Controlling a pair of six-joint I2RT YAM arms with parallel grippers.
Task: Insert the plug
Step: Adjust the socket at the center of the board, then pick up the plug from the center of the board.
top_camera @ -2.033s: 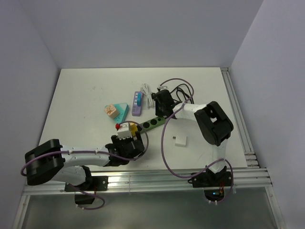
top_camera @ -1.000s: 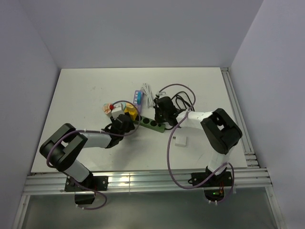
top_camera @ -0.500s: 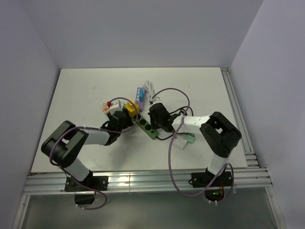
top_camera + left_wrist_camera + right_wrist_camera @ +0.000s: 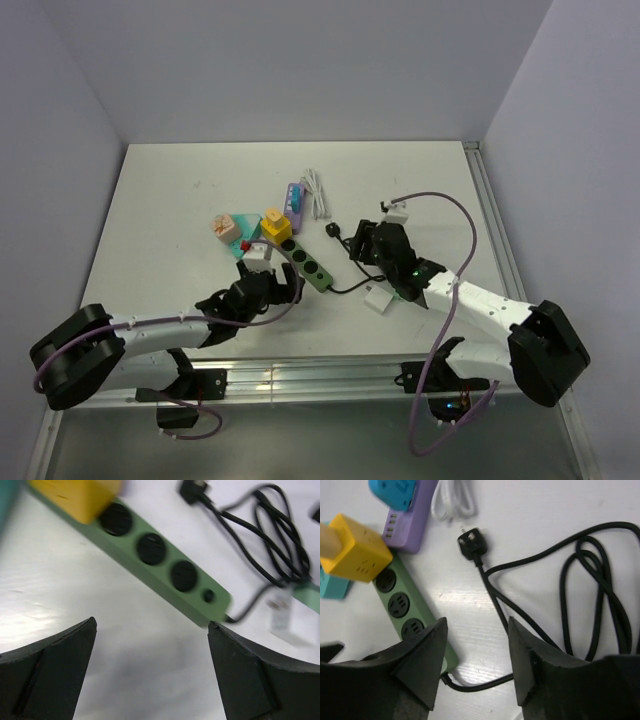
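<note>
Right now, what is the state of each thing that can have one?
green power strip, three sockets free
yellow adapter, sits on the strip's end
black plug, lying loose, not inserted
left gripper, open, empty
right gripper, open, empty
blue adapter, on the purple strip

Overhead view, close wrist views, shared strip (image 4: 304,264)

left pincer (image 4: 151,626): jaws wide, empty | right pincer (image 4: 477,622): jaws apart, empty
</note>
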